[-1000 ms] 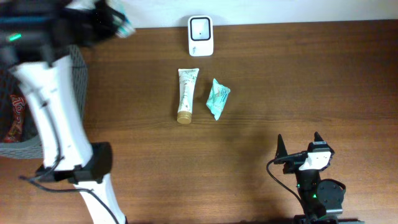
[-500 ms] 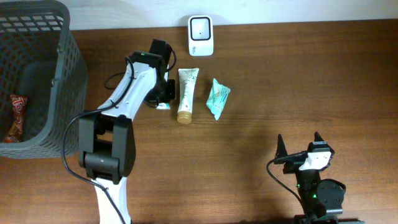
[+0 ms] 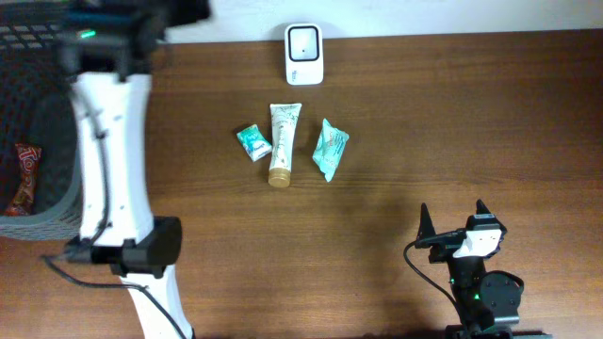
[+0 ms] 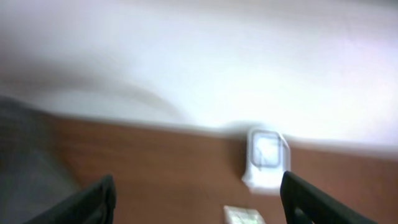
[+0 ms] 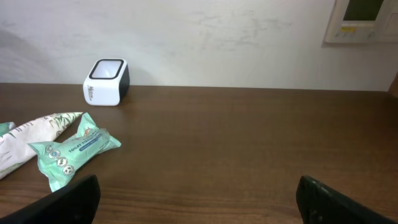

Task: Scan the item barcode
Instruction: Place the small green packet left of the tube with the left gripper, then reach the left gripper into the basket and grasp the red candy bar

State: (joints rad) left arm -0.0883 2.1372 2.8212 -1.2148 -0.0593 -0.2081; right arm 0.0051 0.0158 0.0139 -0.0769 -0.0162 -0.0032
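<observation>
Clock read on the overhead view, 12 at the wall side. Small teal packet [image 3: 252, 141] flat on table [image 3: 471, 122], free of both grippers, just beside cream tube [image 3: 282, 141] at its 9 o'clock; contact between the two not resolvable. Tube lies lengthwise 12 to 6, gold cap at the 6 end. Teal pouch [image 3: 330, 149] near tube at its 3 o'clock, apart from it, slightly tilted. White scanner [image 3: 303, 54] at 12 o'clock of tube, near the far table edge, dark window facing up, nothing over it. Left gripper [image 4: 199, 202] raised at about 10 o'clock of the packet, well apart from it, motion-blurred from above; in its wrist view fingers [image 4: 93, 199] spread wide with nothing between them, scanner visible beyond. Right gripper [image 3: 454, 221] near the 6 o'clock table edge, at about 4 o'clock of the pouch and well apart, jaws wide and empty, aimed toward 12. Dark mesh basket [image 3: 38, 104] at 9 o'clock of the packet, partly behind the left arm, blurred. Red wrapper [image 3: 25, 174] inside basket.
</observation>
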